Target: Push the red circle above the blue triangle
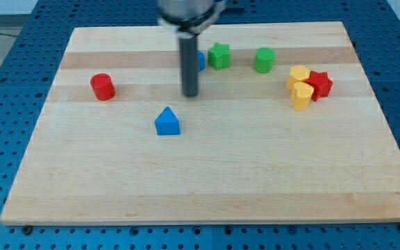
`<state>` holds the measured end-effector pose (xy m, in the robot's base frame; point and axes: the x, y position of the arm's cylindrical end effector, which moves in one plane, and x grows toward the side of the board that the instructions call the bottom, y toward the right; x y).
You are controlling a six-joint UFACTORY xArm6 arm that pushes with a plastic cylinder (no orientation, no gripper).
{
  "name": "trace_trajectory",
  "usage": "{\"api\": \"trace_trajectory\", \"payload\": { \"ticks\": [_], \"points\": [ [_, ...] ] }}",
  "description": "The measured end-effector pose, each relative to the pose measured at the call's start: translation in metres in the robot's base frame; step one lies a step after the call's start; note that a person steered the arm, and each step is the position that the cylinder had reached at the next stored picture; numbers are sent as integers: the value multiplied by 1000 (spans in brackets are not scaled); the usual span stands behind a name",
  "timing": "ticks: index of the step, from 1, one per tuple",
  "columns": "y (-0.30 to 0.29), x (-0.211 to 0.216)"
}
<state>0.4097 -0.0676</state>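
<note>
The red circle [103,87] stands on the wooden board at the view's left. The blue triangle [167,121] sits right of it and lower, near the board's middle. My tip [190,95] is the lower end of the dark rod. It stands above and slightly right of the blue triangle, and well to the right of the red circle. It touches neither block.
A blue block [200,60] is partly hidden behind the rod. A green star [219,55] and a green block [263,60] lie toward the view's top. Two yellow blocks [300,87] and a red star [319,84] cluster at the right. The board's edge [33,132] borders a blue pegboard.
</note>
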Motion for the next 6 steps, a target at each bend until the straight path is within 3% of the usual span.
{"api": "trace_trajectory", "payload": {
  "ticks": [1,2,3,4,6],
  "points": [
    [-84,31],
    [-168,23],
    [-197,-14],
    [-178,-38],
    [-89,-36]
  ]
}}
